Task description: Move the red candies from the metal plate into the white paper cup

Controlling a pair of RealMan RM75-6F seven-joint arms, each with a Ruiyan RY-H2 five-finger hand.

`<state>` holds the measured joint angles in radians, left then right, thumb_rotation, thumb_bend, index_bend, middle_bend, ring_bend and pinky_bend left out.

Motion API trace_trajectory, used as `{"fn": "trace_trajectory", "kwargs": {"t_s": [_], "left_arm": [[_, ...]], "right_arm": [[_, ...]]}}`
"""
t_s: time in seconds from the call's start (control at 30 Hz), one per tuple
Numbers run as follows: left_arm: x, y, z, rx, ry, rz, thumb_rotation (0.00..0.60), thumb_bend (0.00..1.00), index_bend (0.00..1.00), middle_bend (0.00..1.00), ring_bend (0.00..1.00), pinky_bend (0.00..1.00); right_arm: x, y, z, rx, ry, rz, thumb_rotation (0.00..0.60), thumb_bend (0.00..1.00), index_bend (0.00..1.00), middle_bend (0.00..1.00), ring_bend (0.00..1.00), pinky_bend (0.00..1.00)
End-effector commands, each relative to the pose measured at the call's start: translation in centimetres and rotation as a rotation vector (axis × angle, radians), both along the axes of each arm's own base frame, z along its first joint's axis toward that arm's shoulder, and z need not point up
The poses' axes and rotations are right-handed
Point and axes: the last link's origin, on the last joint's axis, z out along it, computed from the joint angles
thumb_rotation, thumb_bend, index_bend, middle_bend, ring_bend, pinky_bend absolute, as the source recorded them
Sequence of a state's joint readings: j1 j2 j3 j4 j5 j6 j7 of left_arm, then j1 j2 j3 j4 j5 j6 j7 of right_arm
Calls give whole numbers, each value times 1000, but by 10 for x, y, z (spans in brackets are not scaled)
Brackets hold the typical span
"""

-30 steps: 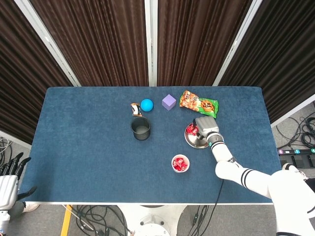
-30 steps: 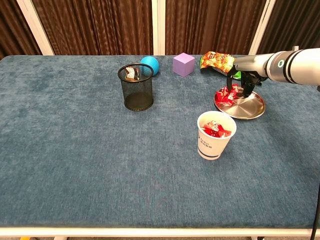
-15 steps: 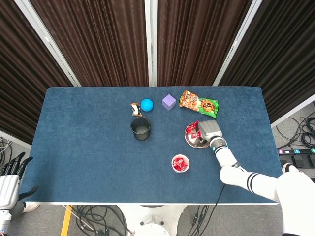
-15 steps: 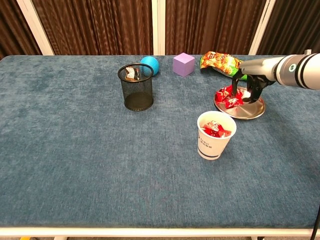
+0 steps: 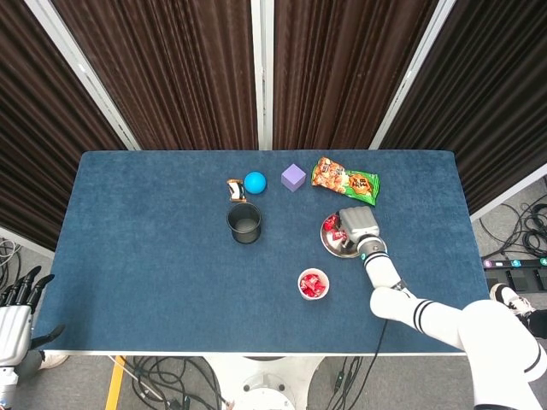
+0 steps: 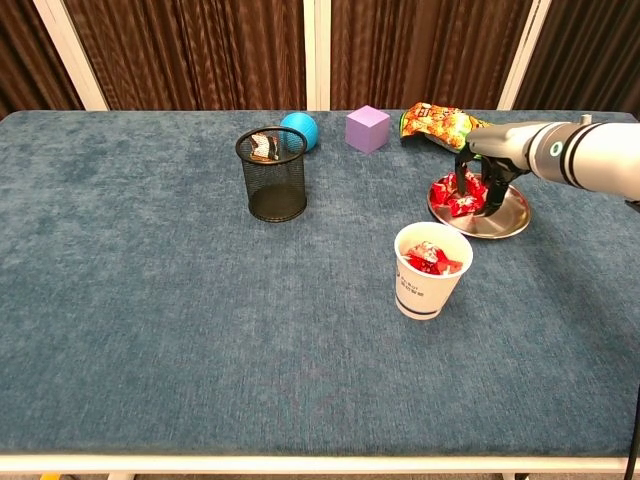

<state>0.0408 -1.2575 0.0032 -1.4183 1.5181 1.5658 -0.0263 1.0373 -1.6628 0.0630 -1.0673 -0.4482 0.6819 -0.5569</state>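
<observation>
The right hand [image 6: 478, 180] hung over the metal plate [image 6: 506, 220], its dark fingers [image 6: 492, 193] pointing down among the red candies [image 6: 452, 197] piled on the plate's left side; whether they gripped one I could not tell. More red wrappers lay in the white paper cup [image 6: 430, 272], near and left of the plate; the left hand [image 5: 19, 312] rested off the table's near-left corner, fingers apart, holding nothing. The blue cloth table [image 6: 150, 300] stood before dark brown curtains [image 5: 171, 68].

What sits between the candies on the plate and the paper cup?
Nothing visible: only bare table lies between the metal plate with its red candies and the white paper cup. The right hand is over the plate.
</observation>
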Motion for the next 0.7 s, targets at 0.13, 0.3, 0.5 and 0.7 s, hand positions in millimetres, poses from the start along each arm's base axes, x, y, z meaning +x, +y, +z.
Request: {"fn": "trace_trajectory", "kwargs": {"t_s": [0.13, 0.3, 0.5, 0.7], "left_arm": [[-1, -1, 0, -1, 0, 6, 600, 0, 214, 161, 140, 194], [-2, -2, 0, 1, -1, 11, 600, 0, 214, 161, 140, 194], [-3, -3, 0, 4, -2, 10, 600, 1, 214, 161, 140, 194], [-1, -2, 1, 7, 0, 4, 600, 0, 214, 161, 141, 194]], "right_arm": [[0, -2, -7, 7, 9, -5, 600, 240, 451, 959, 926, 1000], [1, -1, -10, 9, 8, -5, 600, 343, 493, 959, 928, 1000], [8, 2, 3, -2, -45, 10, 600, 381, 508, 959, 929, 1000], [30, 28, 45, -1, -160, 109, 600, 381, 510, 959, 929, 1000]]}}
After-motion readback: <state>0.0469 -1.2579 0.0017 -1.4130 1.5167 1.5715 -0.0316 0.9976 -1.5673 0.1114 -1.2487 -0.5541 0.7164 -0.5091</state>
